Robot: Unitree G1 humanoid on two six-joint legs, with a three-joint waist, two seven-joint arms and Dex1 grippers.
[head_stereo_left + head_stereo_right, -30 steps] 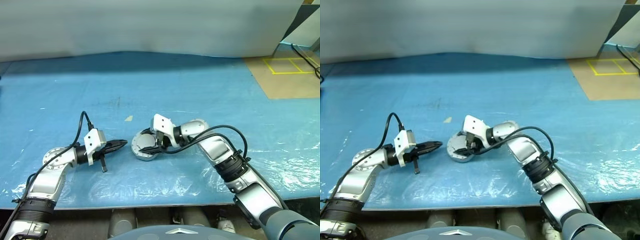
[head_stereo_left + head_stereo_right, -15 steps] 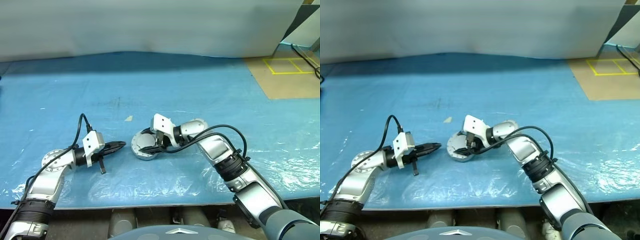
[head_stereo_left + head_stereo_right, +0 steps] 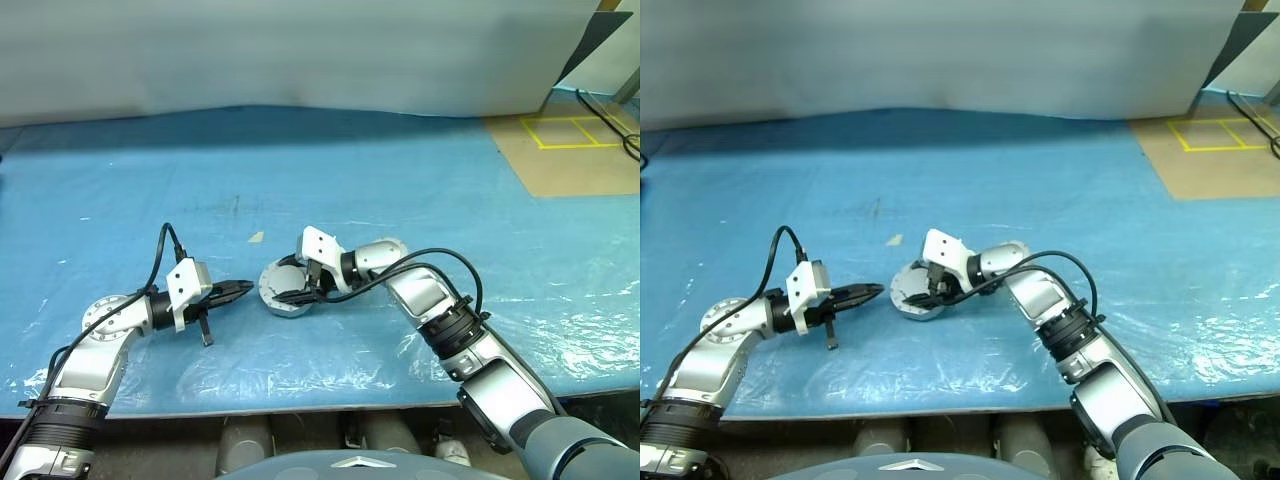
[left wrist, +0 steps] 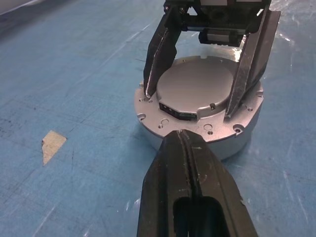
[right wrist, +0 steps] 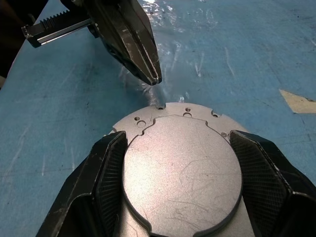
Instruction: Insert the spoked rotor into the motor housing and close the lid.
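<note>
The right tool (image 3: pixel 300 291) is clamping the lid (image 4: pixel 196 91) across its rim on the motor housing (image 4: pixel 197 129), and should be pressing it down level while the left tool (image 3: pixel 243 290), pressed together, is held just off the housing's side

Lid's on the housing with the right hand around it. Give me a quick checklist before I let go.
1. Lid sits flat in the motor housing recess: ok, appears flush.
2. Right hand fingers straddle the lid, one each side: ok.
3. Left hand shut, its tip just off the housing rim, clear of the lid: ok.
4. Spoked rotor inside: cannot tell, covered by the lid.
5. Housing flat on the blue sheet: ok.
6. Lid locked or fastened down: cannot tell.
</note>
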